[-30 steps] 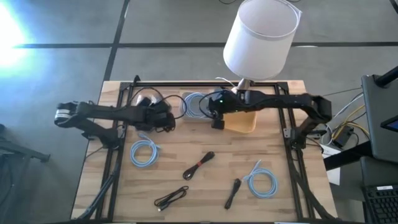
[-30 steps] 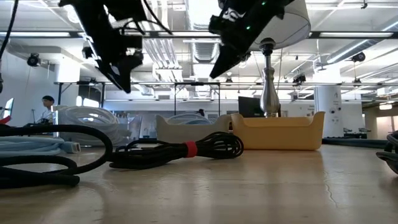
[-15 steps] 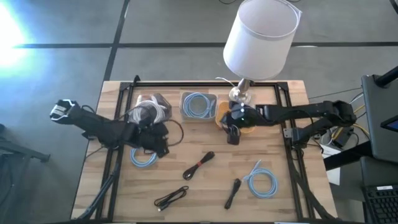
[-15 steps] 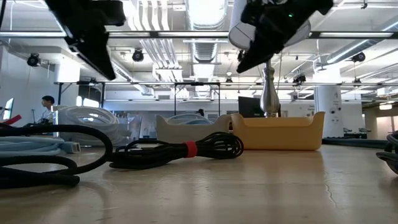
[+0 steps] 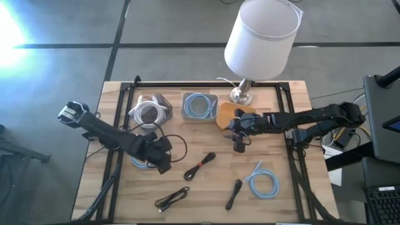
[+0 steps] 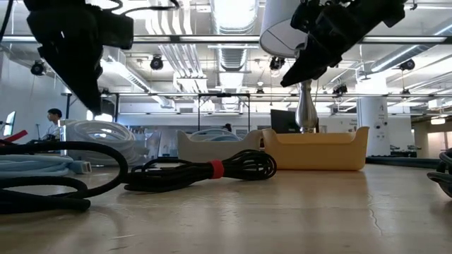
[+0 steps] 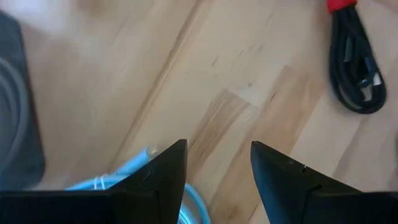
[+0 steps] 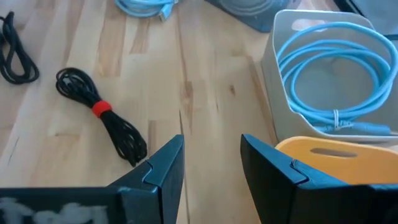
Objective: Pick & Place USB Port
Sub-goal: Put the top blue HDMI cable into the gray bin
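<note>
Several bundled cables lie on the wooden table. A black cable with a red tie [image 5: 200, 165] rests near the middle, also in the right wrist view as black cable [image 8: 102, 124] and the left wrist view as black cable [image 7: 357, 74]. My left gripper [image 5: 161, 159] [image 7: 217, 149] hovers open above a light-blue coil [image 5: 144, 156] [image 7: 124, 183] on the left. My right gripper [image 5: 239, 142] [image 8: 211, 143] hangs open above bare wood just near of the yellow bin [image 5: 234, 115] [image 8: 336, 155]. Both grippers are empty and well above the table in the low view.
Three bins stand along the far side: a dark grey bin [image 5: 149, 111] with a whitish cable, a pale bin [image 5: 199, 105] [image 8: 329, 81] with a blue coil, and the yellow one. A lamp [image 5: 259, 37] stands behind. Two black cables [image 5: 172, 199] [image 5: 234, 194] and a blue coil [image 5: 262, 181] lie near.
My left gripper has swung from beside the dark grey bin toward the near edge and now hangs over the left blue coil. My right gripper has moved from the pale bin toward the right and the near edge, past the yellow bin. Both stay open.
</note>
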Robot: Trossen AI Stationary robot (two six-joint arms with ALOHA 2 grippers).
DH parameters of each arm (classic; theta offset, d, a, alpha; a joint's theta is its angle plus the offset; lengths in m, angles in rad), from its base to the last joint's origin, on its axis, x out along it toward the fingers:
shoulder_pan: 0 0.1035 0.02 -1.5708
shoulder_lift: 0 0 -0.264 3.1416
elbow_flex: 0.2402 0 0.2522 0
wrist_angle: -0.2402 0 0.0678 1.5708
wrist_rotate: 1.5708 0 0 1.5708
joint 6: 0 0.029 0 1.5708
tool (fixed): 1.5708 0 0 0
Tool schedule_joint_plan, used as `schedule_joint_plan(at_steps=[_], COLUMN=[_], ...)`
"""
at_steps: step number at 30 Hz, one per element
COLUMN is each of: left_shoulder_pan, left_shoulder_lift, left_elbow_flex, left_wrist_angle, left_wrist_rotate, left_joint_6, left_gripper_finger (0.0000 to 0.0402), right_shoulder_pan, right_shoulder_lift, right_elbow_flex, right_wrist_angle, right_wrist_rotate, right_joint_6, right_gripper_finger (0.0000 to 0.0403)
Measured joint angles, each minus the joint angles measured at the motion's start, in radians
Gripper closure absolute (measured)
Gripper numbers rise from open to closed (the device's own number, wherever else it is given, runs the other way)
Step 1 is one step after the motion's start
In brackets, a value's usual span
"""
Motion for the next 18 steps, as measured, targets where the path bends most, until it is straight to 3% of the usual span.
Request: schedule_joint_plan(at_steps=[3, 9, 18], left_shoulder_pan=[0.000, -0.006, -0.022], left_shoulder_lift=[0.015, 0.008, 0.009], left_elbow_flex=[0.000, -0.003, -0.129], left_wrist_angle=[-0.042, -0.207, -0.053], left_wrist_rotate=[0.013, 0.105, 0.161], left_joint_6=[-0.057, -0.359, -0.484], left_gripper_finger=[0.0220, 0.0220, 0.0220], right_shoulder_pan=[0.000, 0.000, 0.000], right_shoulder_lift=[0.002, 0.001, 0.002], right_elbow_flex=[0.000, 0.000, 0.000], right_wrist_angle=[-0.001, -0.001, -0.002], right_wrist_rotate=[0.000, 0.000, 0.000], right_joint_6=[-0.001, 0.003, 0.004], right_gripper_finger=[0.0248, 0.0248, 0.0248])
